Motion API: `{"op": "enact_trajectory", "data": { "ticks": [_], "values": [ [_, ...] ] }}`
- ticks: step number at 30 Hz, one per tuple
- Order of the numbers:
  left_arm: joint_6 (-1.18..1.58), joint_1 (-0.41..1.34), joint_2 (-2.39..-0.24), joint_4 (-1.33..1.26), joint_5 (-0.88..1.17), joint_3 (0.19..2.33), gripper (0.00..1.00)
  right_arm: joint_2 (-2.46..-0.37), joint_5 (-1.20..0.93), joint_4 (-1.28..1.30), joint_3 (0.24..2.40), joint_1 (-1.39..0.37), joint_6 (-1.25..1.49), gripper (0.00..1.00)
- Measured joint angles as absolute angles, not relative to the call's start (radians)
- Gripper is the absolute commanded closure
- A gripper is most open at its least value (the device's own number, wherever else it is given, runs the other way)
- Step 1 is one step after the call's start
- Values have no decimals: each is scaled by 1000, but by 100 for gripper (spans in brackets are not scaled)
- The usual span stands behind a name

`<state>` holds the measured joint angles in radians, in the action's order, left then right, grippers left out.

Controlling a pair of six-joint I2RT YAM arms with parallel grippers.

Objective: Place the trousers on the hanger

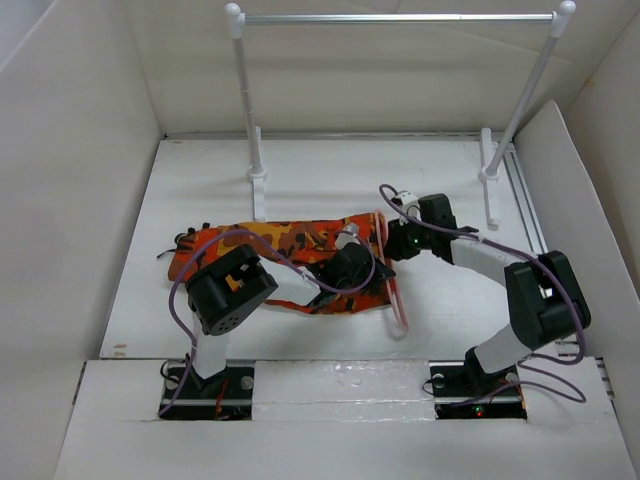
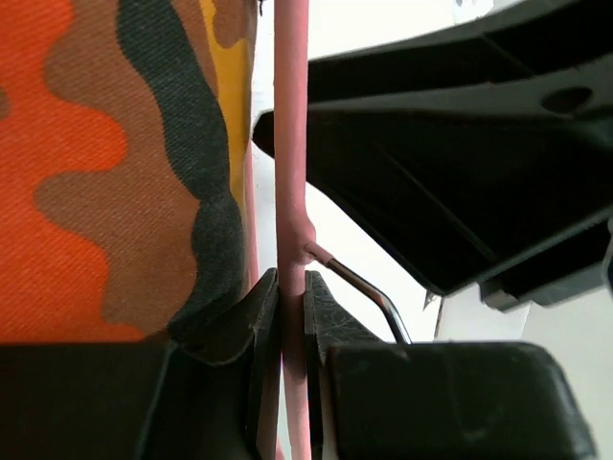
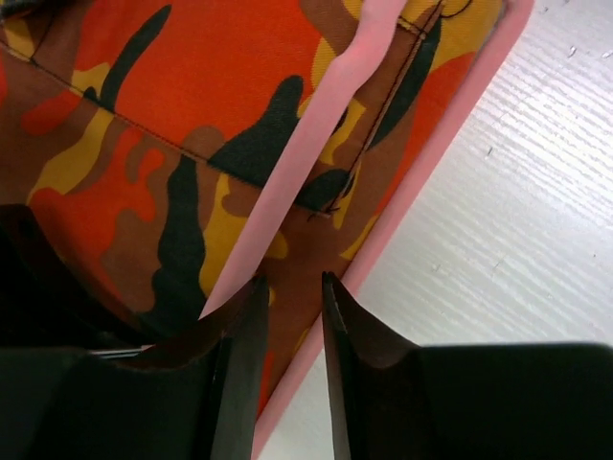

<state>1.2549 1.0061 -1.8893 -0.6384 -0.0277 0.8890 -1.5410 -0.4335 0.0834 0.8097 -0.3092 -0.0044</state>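
The left claw (image 2: 290, 307) is pinched tight on the pink hanger (image 2: 290, 144) beside the trousers (image 2: 86, 192). The right claw (image 3: 292, 287) stands narrowly parted over the trousers, gripping nothing.

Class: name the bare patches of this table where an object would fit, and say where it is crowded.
Bare: the far strip of table between the feet of the rail; the margin between the trousers and the left wall. Crowded: the centre, where left tool, right tool and hanger meet.

White table (image 1: 330, 180), camouflage trousers (image 1: 290, 238) flat across its middle, pink hanger (image 1: 400, 305) at their right end, white-posted rail (image 1: 400, 18) behind
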Motion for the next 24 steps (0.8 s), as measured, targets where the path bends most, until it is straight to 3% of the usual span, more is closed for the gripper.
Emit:
{"op": "enact_trajectory", "data": {
  "ticks": [7, 13, 15, 18, 23, 24],
  "values": [
    [1258, 1006, -1890, -628, -41, 889, 100, -1608, -423, 49, 834, -308, -3, 52],
    [1254, 1006, -1900, -591, -62, 915, 100, -1674, -420, 33, 867, -313, 1, 54],
    [1254, 999, -1906, -595, -60, 923, 100, -1694, -423, 11, 875, -315, 13, 66],
    [1257, 993, -1924, -624, -52, 935, 100, -1702, -422, -26, 873, -316, 36, 72],
    [1259, 992, -1927, -622, -59, 936, 100, -1700, -447, -69, 855, -326, 64, 100],
    [1259, 992, -1927, -620, -61, 936, 100, -1700, -455, -76, 851, -326, 68, 100]
  ]
}}
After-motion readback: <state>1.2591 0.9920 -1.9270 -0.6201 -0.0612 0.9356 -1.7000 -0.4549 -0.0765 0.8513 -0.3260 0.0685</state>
